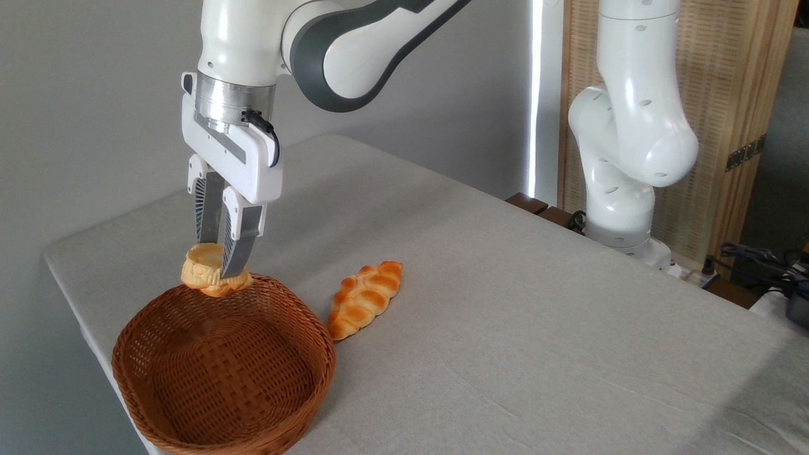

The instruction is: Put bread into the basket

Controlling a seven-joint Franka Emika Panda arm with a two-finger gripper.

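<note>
Gripper (pixel 218 268) opens around lumpy golden bread (pixel 205 270) (seemingly airborne) over woven wicker basket's (pixel 158 404) far rim.

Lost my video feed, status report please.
Gripper opening around bread. Bread at far rim of basket, not yet in. Braided loaf beside basket, clear of path.
</note>
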